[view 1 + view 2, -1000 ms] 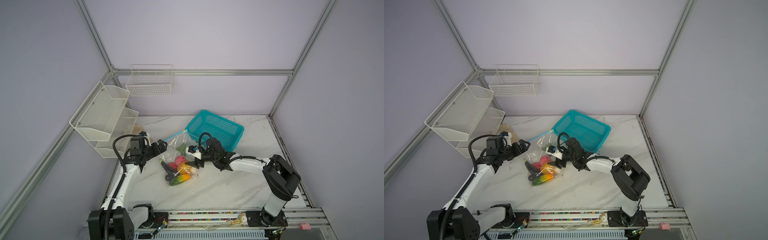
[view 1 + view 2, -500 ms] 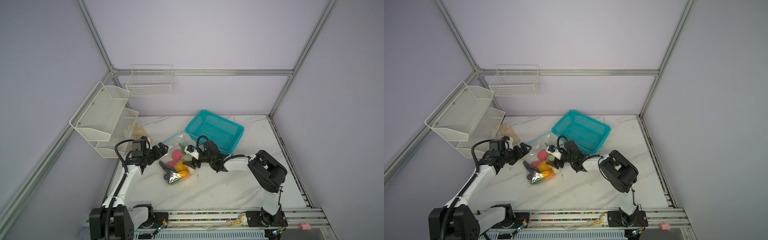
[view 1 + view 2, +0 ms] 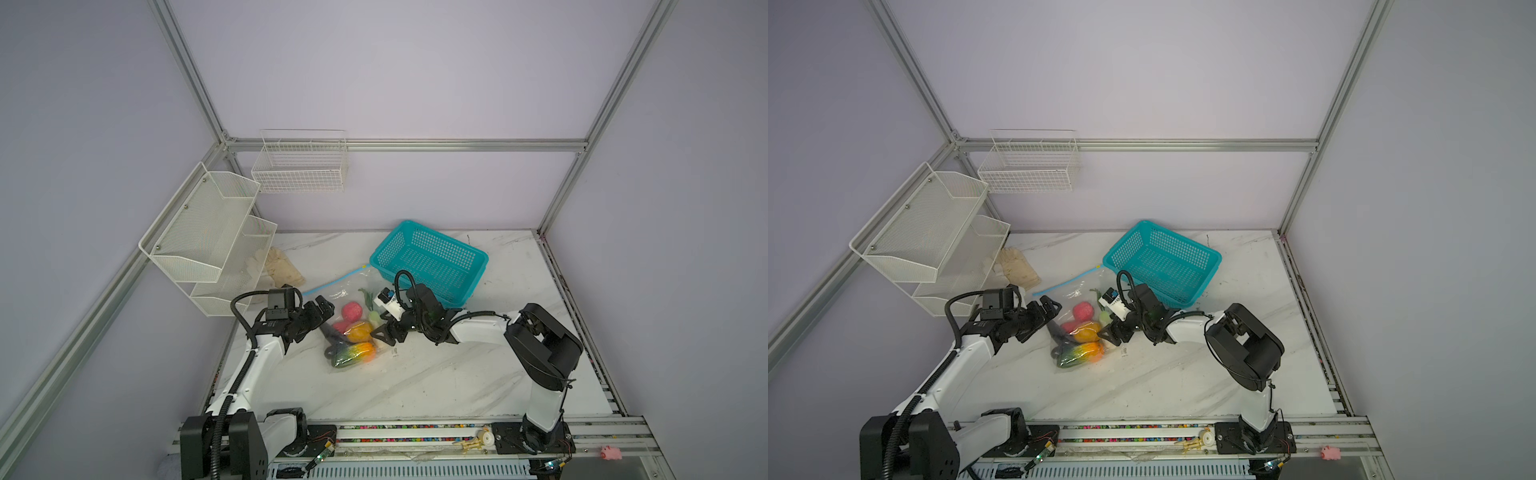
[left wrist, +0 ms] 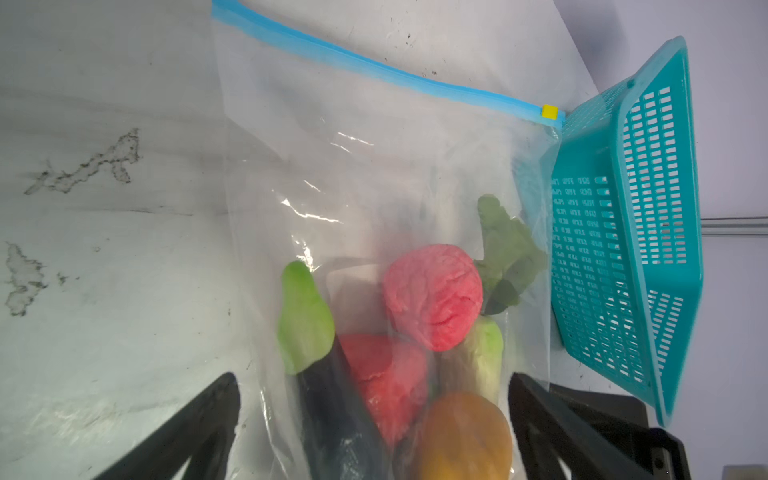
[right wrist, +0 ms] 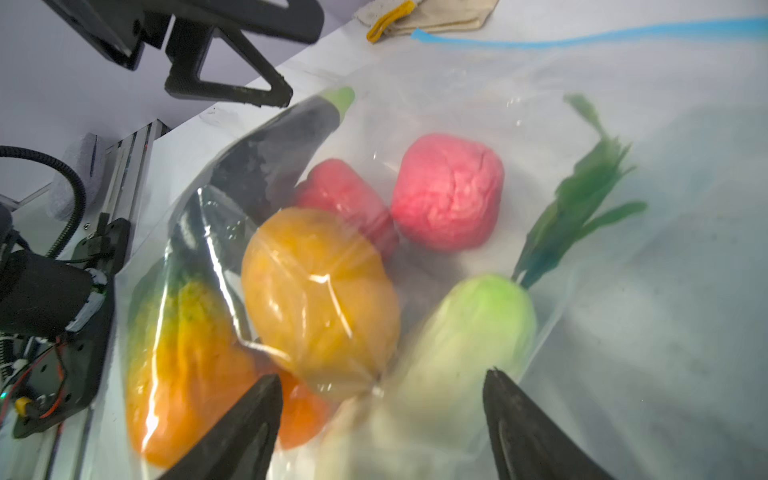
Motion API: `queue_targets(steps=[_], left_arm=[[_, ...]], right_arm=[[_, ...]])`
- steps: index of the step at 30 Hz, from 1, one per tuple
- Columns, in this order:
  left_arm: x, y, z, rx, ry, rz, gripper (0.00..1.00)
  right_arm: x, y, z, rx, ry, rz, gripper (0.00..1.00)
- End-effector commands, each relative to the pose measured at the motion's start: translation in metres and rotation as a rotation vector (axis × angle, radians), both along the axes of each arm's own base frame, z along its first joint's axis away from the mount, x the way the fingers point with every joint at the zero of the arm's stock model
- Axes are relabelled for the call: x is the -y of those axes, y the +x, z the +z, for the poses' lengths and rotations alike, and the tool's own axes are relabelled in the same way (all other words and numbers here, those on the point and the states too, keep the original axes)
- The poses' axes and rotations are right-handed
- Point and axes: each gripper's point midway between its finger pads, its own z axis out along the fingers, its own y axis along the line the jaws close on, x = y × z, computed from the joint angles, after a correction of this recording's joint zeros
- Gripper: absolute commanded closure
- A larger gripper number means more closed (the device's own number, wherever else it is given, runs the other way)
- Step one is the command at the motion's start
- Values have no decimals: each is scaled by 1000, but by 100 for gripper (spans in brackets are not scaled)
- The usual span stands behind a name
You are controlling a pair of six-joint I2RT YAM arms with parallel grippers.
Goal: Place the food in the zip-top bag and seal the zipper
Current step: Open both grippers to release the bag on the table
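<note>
We see the zip-top bag point(image 3: 347, 293) lying flat on the white surface point(image 3: 415, 374), in the middle, between the 2 arms. It is clear and crinkly. The food point(image 3: 353, 332) is inside it, bunched up at the near end. We can pick out a pink-red piece point(image 4: 432, 297), a red piece point(image 4: 386, 374) beside it, a mango point(image 5: 320, 291), an orange point(image 5: 303, 415), a dark eggplant point(image 5: 270, 158) with a green top, a green-orange cucumber point(image 5: 183, 365) and a white radish point(image 5: 469, 332) with dark green leaves point(image 5: 582, 199).

The zipper point(image 4: 374, 70) is the light-blue strip along the far end of the bag. Its little yellow slider point(image 4: 550, 111) sits at the end of the strip that is just beside the teal basket point(image 3: 432, 259). We cannot tell if the strip is pressed shut all the way.

The left pincer point(image 3: 326, 303) is spread wide at the bag's left side. In the left wrist view the eggplant and the red pieces show between its 2 fingers point(image 4: 199, 419). We cannot tell if it touches the plastic.

The right pincer point(image 3: 382, 336) is at the bag's right side, low by the surface. Its 2 fingers point(image 5: 249, 424) stand well apart, and the fat end of the radish lies between them, inside the bag. It pinches nothing that we can see.

Pale gloves point(image 3: 282, 266) lie by the wall, close to the far left corner of the bag.
</note>
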Motion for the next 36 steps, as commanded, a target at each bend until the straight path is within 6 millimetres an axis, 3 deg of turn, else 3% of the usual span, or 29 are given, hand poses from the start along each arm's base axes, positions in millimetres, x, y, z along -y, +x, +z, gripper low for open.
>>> queue_targets(steps=[1,11,16,20,23,26,29,33,36], left_arm=[[1,-5,-8,0,-8,5,0],[8,16,-9,26,-52,-6,0],[19,31,-7,28,-45,-66,0],[17,36,-5,39,-19,-65,0],[15,42,-1,51,0,-65,0],[15,49,5,56,14,-83,0],[5,53,17,72,113,-109,0],[-27,58,50,142,352,-82,0],[-47,63,78,210,493,-51,0]], right_arm=[[-1,-28,9,-79,22,0,21],[-11,-70,5,-151,54,61,22],[-14,-82,14,-170,94,77,22],[-12,-87,20,-162,110,83,22],[-10,-85,37,-119,135,79,20],[-5,-72,72,-10,179,20,15],[12,-42,110,131,205,-139,9],[65,5,159,387,226,-399,5],[111,42,179,509,183,-578,5]])
